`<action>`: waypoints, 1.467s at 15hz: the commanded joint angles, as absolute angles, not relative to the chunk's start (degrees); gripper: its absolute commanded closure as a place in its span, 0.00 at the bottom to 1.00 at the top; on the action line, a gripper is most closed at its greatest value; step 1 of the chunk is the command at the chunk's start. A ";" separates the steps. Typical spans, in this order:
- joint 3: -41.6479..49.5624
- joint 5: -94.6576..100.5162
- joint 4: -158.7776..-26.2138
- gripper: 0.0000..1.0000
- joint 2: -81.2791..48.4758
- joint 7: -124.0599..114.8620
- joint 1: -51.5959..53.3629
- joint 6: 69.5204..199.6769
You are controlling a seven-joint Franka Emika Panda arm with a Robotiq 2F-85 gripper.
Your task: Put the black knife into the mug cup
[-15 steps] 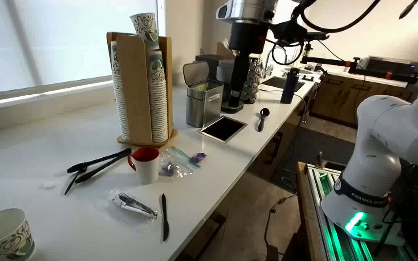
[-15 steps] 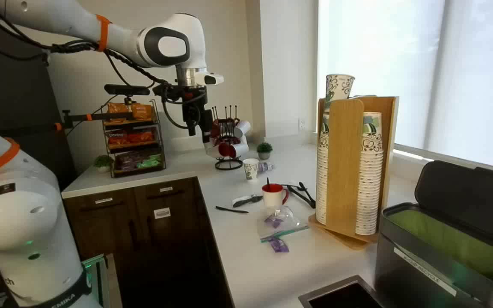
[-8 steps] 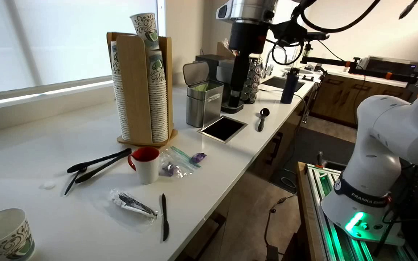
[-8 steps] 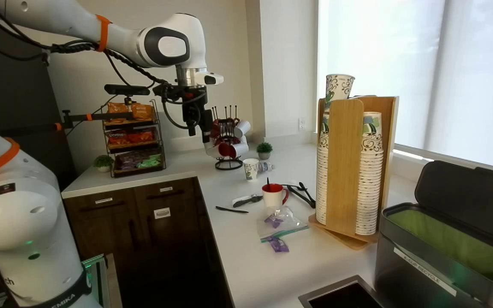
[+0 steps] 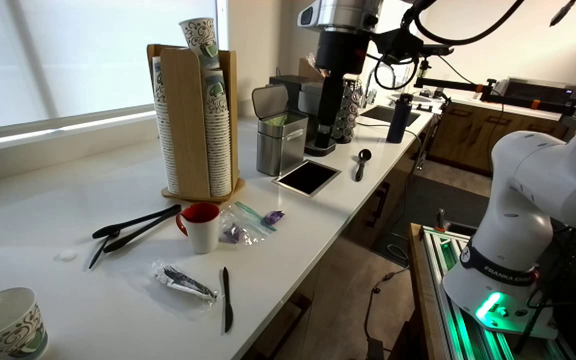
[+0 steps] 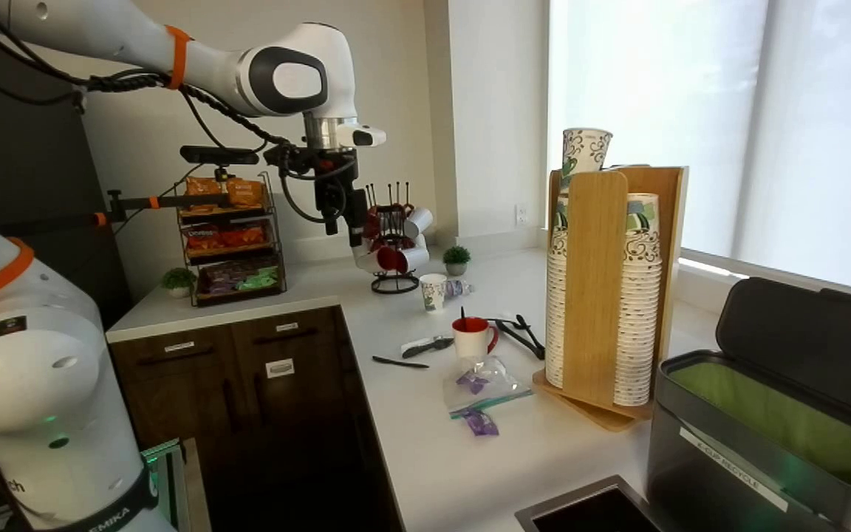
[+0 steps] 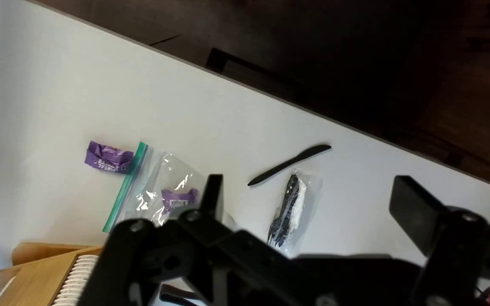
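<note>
The black knife [image 5: 227, 300] lies flat on the white counter near its front edge. It also shows in an exterior view [image 6: 400, 362] and in the wrist view [image 7: 289, 164]. The mug cup [image 5: 204, 235], white with a red inside, stands upright nearby, also seen in an exterior view [image 6: 472, 340]. In the wrist view a finger hides most of it. A thin dark tip shows at its rim in an exterior view [image 6: 462, 313]; I cannot tell whether it is inside or behind. My gripper [image 7: 306, 180] is open and empty, high above the counter, also in both exterior views [image 5: 324, 136] [image 6: 344, 233].
Wrapped cutlery [image 5: 183, 282] lies beside the knife. A clear bag [image 5: 245, 227] with purple sweets touches or nearly touches the mug. Black tongs [image 5: 138, 225] lie behind it. A tall wooden cup holder [image 5: 185, 125], a paper cup [image 5: 10, 325] and a steel bin [image 5: 280, 142] stand around.
</note>
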State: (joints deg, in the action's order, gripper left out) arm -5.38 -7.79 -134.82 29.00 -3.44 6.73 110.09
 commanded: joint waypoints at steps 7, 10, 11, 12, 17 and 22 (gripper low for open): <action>-5.56 -7.87 -134.66 0.00 28.97 -3.39 6.52 109.90; -5.56 -7.87 -134.66 0.00 28.97 -3.39 6.52 109.90; -5.56 -7.87 -134.66 0.00 28.97 -3.39 6.52 109.90; -5.56 -7.87 -134.66 0.00 28.97 -3.39 6.52 109.90; -10.91 -0.80 -139.11 0.00 25.87 -19.35 1.84 125.21; -16.93 6.93 -146.04 0.00 18.73 -40.48 -2.62 136.80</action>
